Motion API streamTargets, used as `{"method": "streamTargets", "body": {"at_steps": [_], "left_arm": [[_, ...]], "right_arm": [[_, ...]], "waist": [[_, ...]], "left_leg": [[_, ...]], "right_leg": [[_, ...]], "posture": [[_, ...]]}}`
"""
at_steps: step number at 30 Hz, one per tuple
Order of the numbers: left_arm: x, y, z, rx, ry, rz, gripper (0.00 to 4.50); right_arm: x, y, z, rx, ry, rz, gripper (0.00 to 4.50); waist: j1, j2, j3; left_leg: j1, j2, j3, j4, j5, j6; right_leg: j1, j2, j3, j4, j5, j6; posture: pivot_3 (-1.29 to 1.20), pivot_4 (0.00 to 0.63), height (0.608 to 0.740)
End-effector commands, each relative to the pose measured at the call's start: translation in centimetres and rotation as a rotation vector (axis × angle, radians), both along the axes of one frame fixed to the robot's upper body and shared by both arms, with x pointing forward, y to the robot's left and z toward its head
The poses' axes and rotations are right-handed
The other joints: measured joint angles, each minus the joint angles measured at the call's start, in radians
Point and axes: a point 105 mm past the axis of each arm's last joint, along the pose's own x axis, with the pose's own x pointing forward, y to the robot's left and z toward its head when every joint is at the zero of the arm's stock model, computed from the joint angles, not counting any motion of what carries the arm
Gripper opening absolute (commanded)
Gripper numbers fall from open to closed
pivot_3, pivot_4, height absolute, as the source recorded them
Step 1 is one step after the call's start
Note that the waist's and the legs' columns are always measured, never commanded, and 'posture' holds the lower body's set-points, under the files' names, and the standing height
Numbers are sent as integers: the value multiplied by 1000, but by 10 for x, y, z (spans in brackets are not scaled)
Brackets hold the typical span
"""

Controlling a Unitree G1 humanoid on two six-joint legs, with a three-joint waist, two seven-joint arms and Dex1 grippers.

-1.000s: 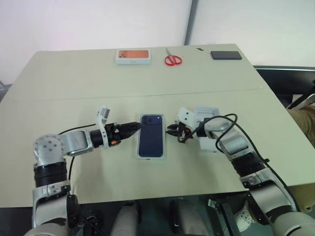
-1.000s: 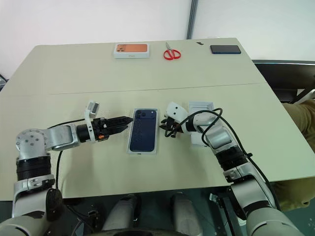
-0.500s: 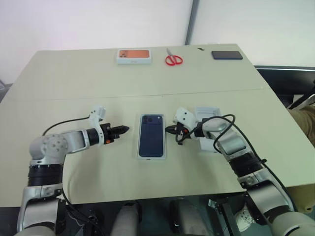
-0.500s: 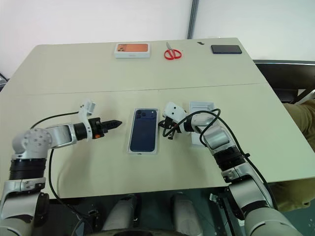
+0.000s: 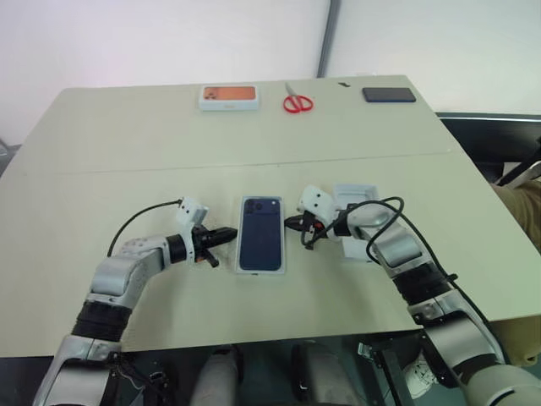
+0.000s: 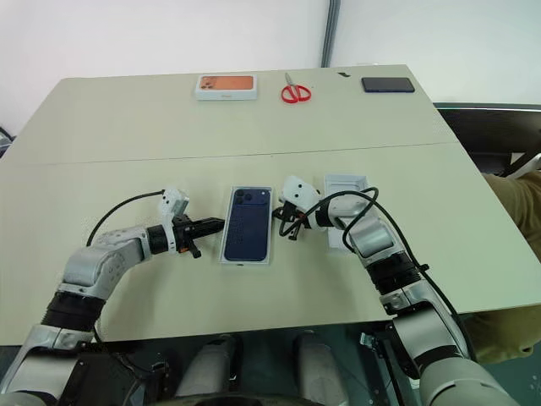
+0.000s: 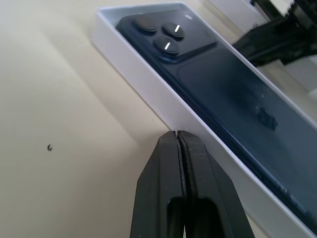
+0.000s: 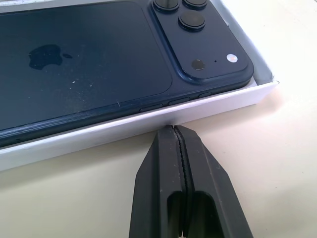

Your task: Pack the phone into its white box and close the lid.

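Note:
The dark navy phone [image 5: 259, 244] lies back up inside the white box [image 5: 259, 271] at the table's middle, camera cluster at the far left corner. My left gripper [image 5: 232, 232] is shut, its tip against the box's left wall [image 7: 133, 74]. From the other side my right gripper [image 5: 289, 223], also shut and empty, rests its tip at the box's right wall [image 8: 99, 134]. Behind my right forearm lies the lid [image 5: 355, 196], pale inside up and partly hidden by the arm and its cable.
Along the table's far edge sit an orange-topped white box [image 5: 228, 96], red scissors [image 5: 297, 103] and a black flat slab [image 5: 389, 95]. A seam crosses the table beyond the box. The table's right edge runs close past my right arm.
My left gripper shut, rolled, drew back to the left, then sank and came in against the box's left wall. My right gripper closed fully without moving. The phone and box stayed put.

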Motion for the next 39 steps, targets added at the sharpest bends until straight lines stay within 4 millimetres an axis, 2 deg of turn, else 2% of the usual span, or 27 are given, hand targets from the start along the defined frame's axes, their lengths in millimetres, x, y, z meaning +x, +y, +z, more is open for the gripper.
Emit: {"method": "streamTargets", "body": {"at_steps": [1, 8, 14, 20, 29, 34, 39], "left_arm": [[-11, -21, -14, -17, 18, -59, 93], [-4, -44, -14, -55, 18, -51, 93], [13, -57, -7, -81, 1, -42, 93], [26, -77, -3, -85, -18, -68, 93], [18, -102, -5, -113, 8, -144, 93], [15, -105, -3, -122, 2, -152, 93], [21, -93, -3, -108, 1, -116, 93]], "right_arm": [[-4, 7, 8, 13, -27, 31, 0], [6, 8, 17, 29, -55, 9, 0], [19, -9, 19, -17, -80, -29, 0], [24, -25, 16, -46, -82, -60, 0], [19, -45, 11, -78, -71, -76, 0], [15, -52, 9, -81, -57, -85, 0], [13, -48, 8, -80, -56, -79, 0]], "waist": [[3, 0, 0], [27, 3, -2], [31, 4, -2], [31, 4, -2], [32, 4, -2], [30, 4, -2], [28, 4, -2]], "left_leg": [[0, 0, 0, 0, 0, 0], [3, -1, 0, 1, 0, 1], [10, -1, -1, 1, -1, 2], [10, -1, -1, 1, -1, 2], [10, -1, -1, 1, -1, 2], [10, -1, -1, 1, -1, 3], [10, -1, -1, 1, -1, 3]], "right_leg": [[1, 0, 0, 0, 0, 0], [4, 0, 0, 0, 0, 0], [14, -1, -2, -6, 0, 0], [15, -1, -3, -6, 0, 1], [15, -1, -3, -6, 0, 1], [15, -1, -3, -7, 0, 1], [15, -1, -3, -7, 0, 1]], "posture": [[0, 150, 740], [0, 150, 740], [0, 150, 740], [0, 150, 740], [0, 150, 740], [0, 150, 740], [0, 150, 740]]}}
